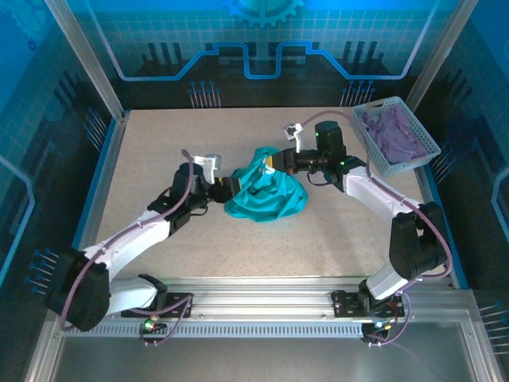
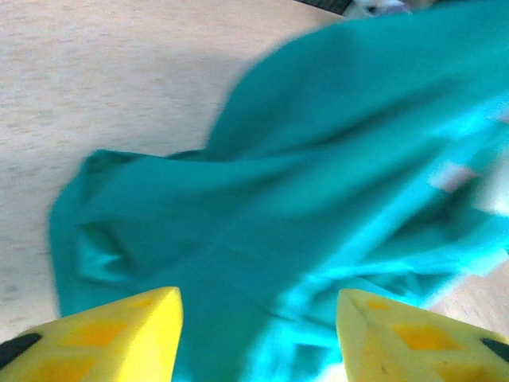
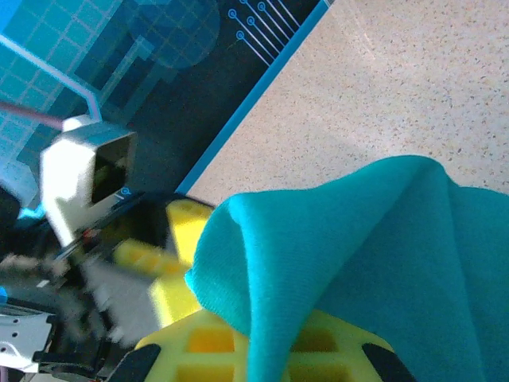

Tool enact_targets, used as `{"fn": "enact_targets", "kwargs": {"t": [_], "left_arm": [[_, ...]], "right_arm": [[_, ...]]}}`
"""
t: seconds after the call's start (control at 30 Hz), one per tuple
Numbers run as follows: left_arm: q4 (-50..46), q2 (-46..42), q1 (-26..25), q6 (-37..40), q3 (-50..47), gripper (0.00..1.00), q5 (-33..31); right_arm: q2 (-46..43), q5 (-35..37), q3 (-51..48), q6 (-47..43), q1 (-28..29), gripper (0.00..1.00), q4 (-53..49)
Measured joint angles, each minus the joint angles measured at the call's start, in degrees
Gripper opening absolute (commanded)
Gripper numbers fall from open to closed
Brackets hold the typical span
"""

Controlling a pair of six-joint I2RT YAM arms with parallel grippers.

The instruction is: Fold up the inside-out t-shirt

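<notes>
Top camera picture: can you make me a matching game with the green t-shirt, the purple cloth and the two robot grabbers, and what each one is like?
Things:
1. t-shirt
2. purple cloth
3. left gripper
4. right gripper

Matches:
A. lying in the basket
B. open, fingers apart
C. shut, pinching teal fabric
D. bunched up in the middle of the table

Pairs: 1-D, 2-A, 3-B, 4-C.

White-and-black arms (image 1: 127,251), lilac cables (image 1: 186,179), yellow pincer fingers (image 2: 103,338)
</notes>
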Motion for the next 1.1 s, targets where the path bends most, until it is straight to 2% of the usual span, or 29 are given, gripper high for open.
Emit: {"fn": "enact_targets", "kwargs": {"t": [0.13,0.27,0.33,0.43,0.5,0.53,0.57,0.63,0.77,0.87,0.97,1.1], "left_arm": [[-0.4,-0.1,-5.2,2.1,0.1,0.67,-2.9],[-3.0,5.0,-5.4,4.3,2.5,0.67,-7.9],[-3.4,8.8,-5.0,5.3,4.4,0.61,-9.6],[-3.3,13.7,-4.1,6.1,7.1,0.38,-9.0],[-2.9,16.7,-2.9,6.0,8.9,0.1,-6.4],[-2.3,17.4,-2.3,5.9,9.3,0.01,-4.5],[-1.3,17.8,-1.5,5.3,9.4,0.0,-1.9],[0.2,17.7,0.2,4.0,9.4,0.0,3.1],[6.1,15.0,3.7,-1.4,7.2,0.0,14.5],[8.5,11.8,4.6,-4.0,4.8,0.0,19.3],[9.1,10.3,4.6,-5.3,4.1,0.0,22.0],[9.0,10.1,4.6,-5.9,4.0,0.0,23.4]], "right_arm": [[0.7,-0.2,0.1,0.0,0.0,0.0,0.0],[1.3,-0.9,1.1,-0.9,0.0,0.01,-1.8],[1.3,-1.6,2.0,-2.3,-0.1,0.02,-3.5],[1.4,-3.7,3.6,-4.9,-0.7,0.03,-6.2],[1.7,-4.6,4.8,-7.1,-1.4,0.05,-8.5],[2.0,-4.7,5.4,-8.1,-1.7,0.06,-9.8],[2.3,-4.1,6.4,-9.5,-2.1,0.08,-12.0],[3.2,0.9,8.9,-11.7,-2.4,0.15,-17.3],[5.7,21.9,14.4,-14.4,-1.7,0.3,-25.9],[6.6,33.7,15.4,-16.0,0.5,0.38,-28.7],[6.1,41.1,14.9,-17.2,3.9,0.43,-30.1],[1.1,46.8,9.9,-18.5,8.9,0.48,-30.5]]}}
